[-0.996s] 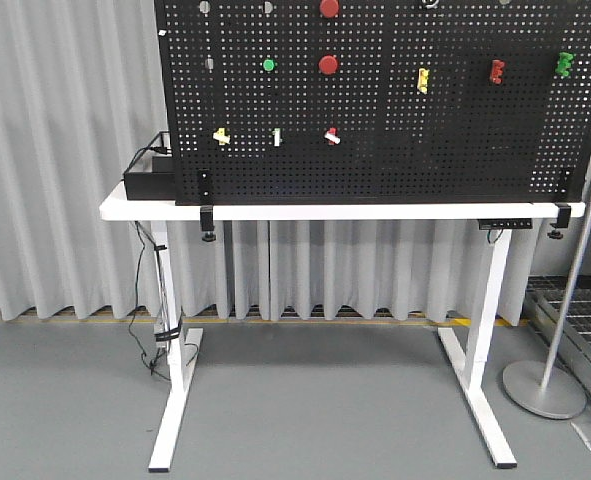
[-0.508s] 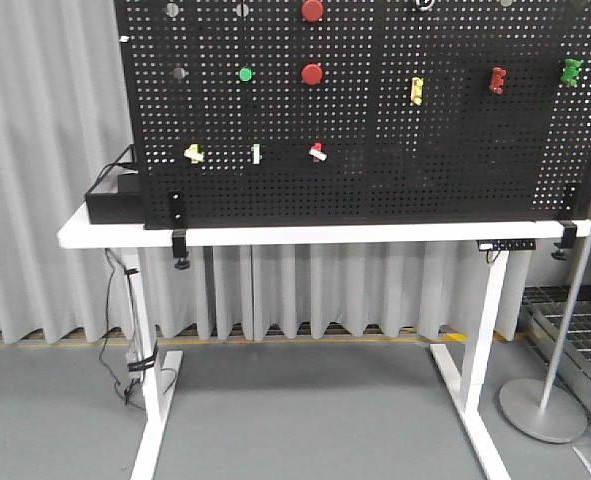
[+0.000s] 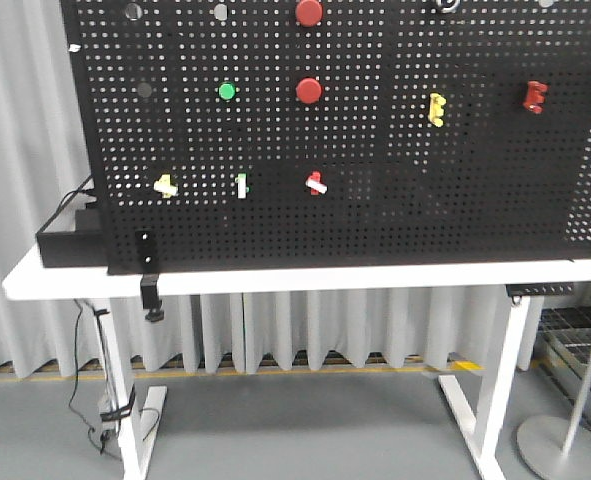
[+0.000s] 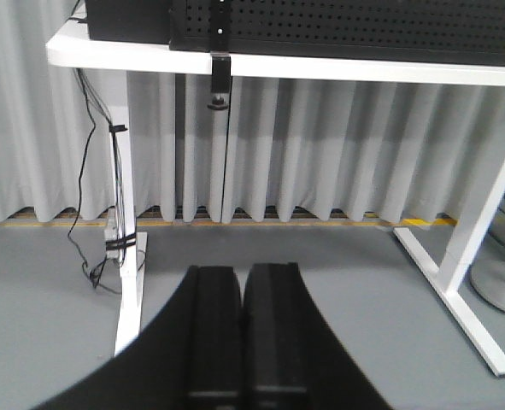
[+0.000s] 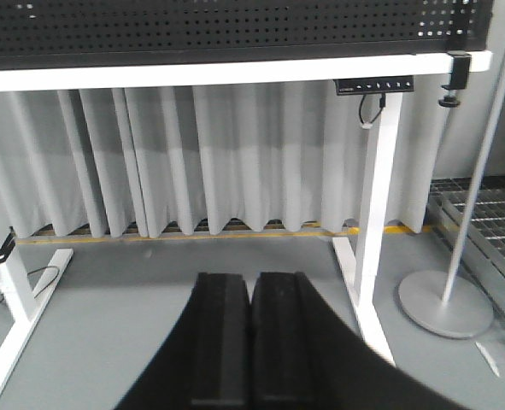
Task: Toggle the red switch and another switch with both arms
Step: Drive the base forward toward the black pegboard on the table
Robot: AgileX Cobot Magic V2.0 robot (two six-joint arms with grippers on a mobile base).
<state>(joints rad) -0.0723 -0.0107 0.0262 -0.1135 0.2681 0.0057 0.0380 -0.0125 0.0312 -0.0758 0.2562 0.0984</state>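
Now | left gripper (image 4: 243, 337) fingers pressed together, low, facing forward | right gripper (image 5: 252, 337) likewise

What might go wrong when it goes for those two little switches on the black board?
1. The red switch is tiny and sits below a big red push-button; an arm might hit the wrong one.
2. The pale-yellow switch has a white-and-green switch close beside it, easy to confuse.
3. The left gripper and right gripper hang low, below the table edge; rising, they might knock it.
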